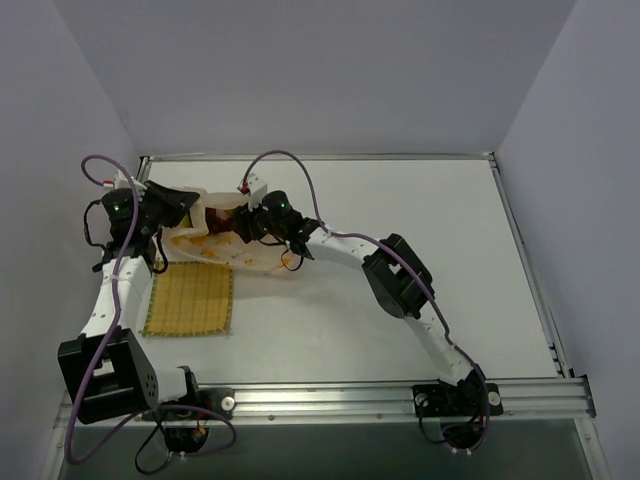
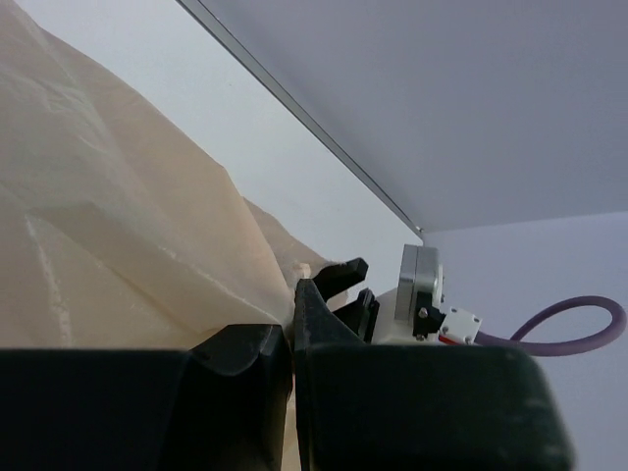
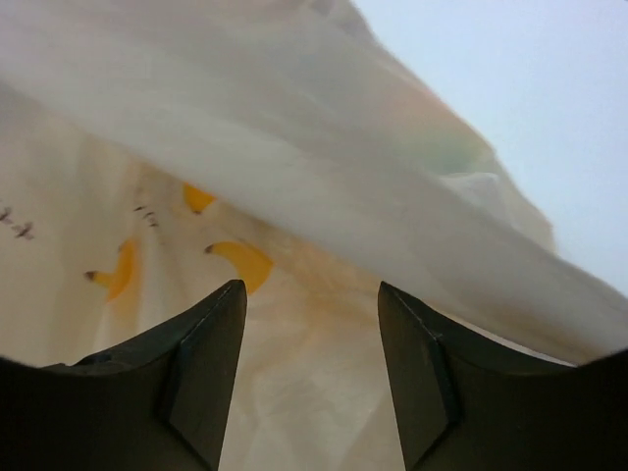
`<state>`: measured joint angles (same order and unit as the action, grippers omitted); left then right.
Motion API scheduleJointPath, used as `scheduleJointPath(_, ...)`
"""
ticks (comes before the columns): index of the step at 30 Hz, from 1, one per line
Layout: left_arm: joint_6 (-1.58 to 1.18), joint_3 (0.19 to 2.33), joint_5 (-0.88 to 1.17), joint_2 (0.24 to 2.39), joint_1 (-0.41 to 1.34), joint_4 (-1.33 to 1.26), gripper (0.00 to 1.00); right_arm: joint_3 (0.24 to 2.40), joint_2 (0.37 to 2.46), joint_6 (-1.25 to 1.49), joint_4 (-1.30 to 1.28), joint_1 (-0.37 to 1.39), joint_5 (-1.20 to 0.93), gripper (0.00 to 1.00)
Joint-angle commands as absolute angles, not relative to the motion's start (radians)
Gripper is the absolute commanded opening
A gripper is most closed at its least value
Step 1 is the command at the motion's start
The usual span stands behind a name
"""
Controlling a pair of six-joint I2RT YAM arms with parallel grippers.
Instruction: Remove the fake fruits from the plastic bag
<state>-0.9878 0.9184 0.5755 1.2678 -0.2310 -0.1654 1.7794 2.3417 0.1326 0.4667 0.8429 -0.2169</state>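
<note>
The plastic bag (image 1: pixel 215 245) lies crumpled at the back left of the table, pale cream with orange marks. My left gripper (image 1: pixel 183 208) is shut on the bag's upper edge and holds it raised; in the left wrist view the film (image 2: pixel 108 226) runs into the closed fingers (image 2: pixel 292 319). My right gripper (image 1: pixel 241 228) is open and reaches into the bag's mouth; its wrist view (image 3: pixel 312 324) shows only bag film (image 3: pixel 294 157) between the jaws. A dark red-purple patch, the grape bunch (image 1: pixel 221 222), shows inside the bag just left of it. Of the other fruits, only a yellow-green one shows.
A flat yellow woven mat (image 1: pixel 190 300) lies just in front of the bag. The left wall stands close to the left arm. The back rail of the table (image 1: pixel 320 157) runs behind the bag. The right arm's wrist (image 2: pixel 422 285) shows in the left wrist view.
</note>
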Motion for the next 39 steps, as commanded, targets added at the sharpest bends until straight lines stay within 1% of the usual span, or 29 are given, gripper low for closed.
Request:
scheduleJointPath(1, -0.95, 0.973, 0.554, 1.252, -0.229, -0.169, 0.02, 1.876, 2.376, 0.066, 0.535, 0.825, -0.155, 0.53)
scheduleJointPath(2, -0.948, 0.97, 0.554, 1.252, -0.226, -0.169, 0.02, 1.919, 2.391, 0.052, 0.526, 0.825, -0.141, 0.58)
scheduleJointPath(3, -0.946, 0.966, 0.551, 1.252, -0.222, -0.167, 0.02, 1.942, 2.408, 0.037, 0.508, 0.825, -0.129, 0.66)
scheduleJointPath(6, -0.937, 0.959, 0.549, 1.256, -0.21, -0.156, 0.02, 2.023, 2.479, 0.011, 0.483, 0.825, -0.068, 0.74)
scheduleJointPath(11, -0.925, 0.957, 0.54, 1.258, -0.193, -0.143, 0.02, 2.137, 2.589, -0.067, 0.476, 0.831, -0.034, 0.9)
scheduleJointPath(12, -0.917, 0.959, 0.535, 1.256, -0.184, -0.127, 0.02, 2.19, 2.632, -0.077, 0.476, 0.833, -0.025, 0.96)
scheduleJointPath(14, -0.907, 0.959, 0.508, 1.255, -0.173, -0.111, 0.02, 2.277, 2.689, -0.083, 0.45, 0.831, -0.017, 1.0)
scheduleJointPath(16, -0.896, 0.959, 0.486, 1.25, -0.167, -0.092, 0.02, 2.395, 2.77, -0.075, 0.417, 0.825, -0.017, 1.0)
scheduleJointPath(22, -0.891, 0.942, 0.425, 1.253, -0.16, -0.069, 0.03, 2.474, 2.859, -0.098, 0.43, 0.827, -0.023, 1.0)
scheduleJointPath(23, -0.894, 0.939, 0.416, 1.255, -0.158, -0.069, 0.02, 2.496, 2.864, -0.101, 0.423, 0.828, -0.028, 0.97)
scheduleJointPath(25, -0.893, 0.939, 0.391, 1.255, -0.156, -0.061, 0.02, 2.493, 2.859, -0.103, 0.422, 0.831, -0.041, 0.74)
scheduleJointPath(27, -0.877, 0.943, 0.365, 1.252, -0.155, -0.042, 0.02, 2.404, 2.808, -0.086, 0.466, 0.833, -0.058, 0.44)
scheduleJointPath(28, -0.873, 0.946, 0.354, 1.25, -0.155, -0.034, 0.02, 2.348, 2.778, -0.075, 0.503, 0.836, -0.07, 0.37)
scheduleJointPath(29, -0.864, 0.948, 0.345, 1.249, -0.155, -0.019, 0.02, 2.23, 2.751, -0.049, 0.576, 0.841, -0.072, 0.3)
scheduleJointPath(30, -0.859, 0.95, 0.338, 1.247, -0.155, -0.012, 0.02, 2.171, 2.684, -0.035, 0.613, 0.842, -0.075, 0.24)
scheduleJointPath(31, -0.858, 0.948, 0.322, 1.246, -0.155, -0.009, 0.02, 2.11, 2.646, -0.023, 0.658, 0.845, -0.078, 0.23)
scheduleJointPath(32, -0.857, 0.942, 0.318, 1.244, -0.153, -0.006, 0.02, 2.047, 2.611, 0.0, 0.698, 0.853, -0.08, 0.22)
scheduleJointPath(33, -0.859, 0.939, 0.314, 1.243, -0.153, -0.006, 0.02, 1.934, 2.538, 0.002, 0.775, 0.857, -0.078, 0.23)
scheduleJointPath(35, -0.853, 0.93, 0.299, 1.238, -0.152, -0.003, 0.02, 1.834, 2.467, 0.049, 0.862, 0.871, -0.074, 0.22)
scheduleJointPath(36, -0.848, 0.931, 0.29, 1.233, -0.15, -0.002, 0.02, 1.747, 2.404, 0.058, 0.882, 0.876, -0.072, 0.22)
scheduleJointPath(39, -0.821, 0.953, 0.265, 1.223, -0.152, 0.046, 0.02, 1.636, 2.301, 0.109, 0.943, 0.88, -0.103, 0.21)
